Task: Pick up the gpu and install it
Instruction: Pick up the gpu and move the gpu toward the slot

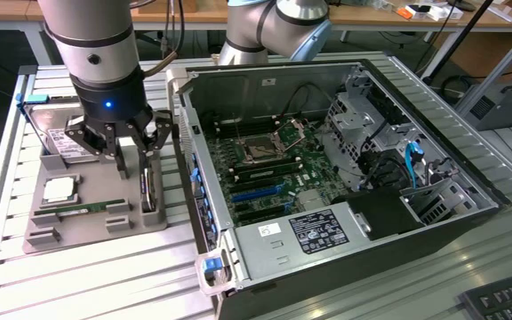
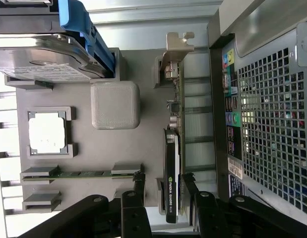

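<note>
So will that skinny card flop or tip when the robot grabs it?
Probably stiff: the gpu stands straight on its edge. It might tip, being thin, though slots in the gray holder prop it. Likely fragile: bare chips show.

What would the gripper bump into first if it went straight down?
Most likely the gpu. The open gripper points down over it, one finger on each side of the card, which stands on edge in the gray tray. They might slide alongside it first; depth is hard to judge.

hard drive (image 1: pixel 54 141) partly behind claw (image 1: pixel 139 167), keyboard (image 1: pixel 505 301) cropped (its corner)
</note>
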Robot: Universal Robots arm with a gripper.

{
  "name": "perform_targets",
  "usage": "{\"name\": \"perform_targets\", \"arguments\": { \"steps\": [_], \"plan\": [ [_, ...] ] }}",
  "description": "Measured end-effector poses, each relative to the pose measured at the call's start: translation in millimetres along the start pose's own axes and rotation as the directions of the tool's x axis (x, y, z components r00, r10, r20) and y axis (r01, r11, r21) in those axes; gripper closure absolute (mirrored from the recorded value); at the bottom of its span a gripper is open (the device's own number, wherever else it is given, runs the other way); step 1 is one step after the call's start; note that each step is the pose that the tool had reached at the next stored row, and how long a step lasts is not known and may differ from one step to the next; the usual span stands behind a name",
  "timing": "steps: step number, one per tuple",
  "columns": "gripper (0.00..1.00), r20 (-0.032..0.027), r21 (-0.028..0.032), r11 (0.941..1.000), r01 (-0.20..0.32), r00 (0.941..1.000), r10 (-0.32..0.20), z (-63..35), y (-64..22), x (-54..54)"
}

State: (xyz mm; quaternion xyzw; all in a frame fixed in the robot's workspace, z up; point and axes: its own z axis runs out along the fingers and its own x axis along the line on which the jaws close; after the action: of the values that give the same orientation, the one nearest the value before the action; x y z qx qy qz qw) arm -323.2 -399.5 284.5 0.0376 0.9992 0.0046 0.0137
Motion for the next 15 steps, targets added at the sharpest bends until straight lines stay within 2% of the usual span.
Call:
{"name": "perform_targets", "arguments": {
  "steps": [15],
  "plan": [
    [0.58,0.0004,0.0059,1.0000,0.000,1.0000,0.000,4.5,-0.1,0.1]
  ]
}}
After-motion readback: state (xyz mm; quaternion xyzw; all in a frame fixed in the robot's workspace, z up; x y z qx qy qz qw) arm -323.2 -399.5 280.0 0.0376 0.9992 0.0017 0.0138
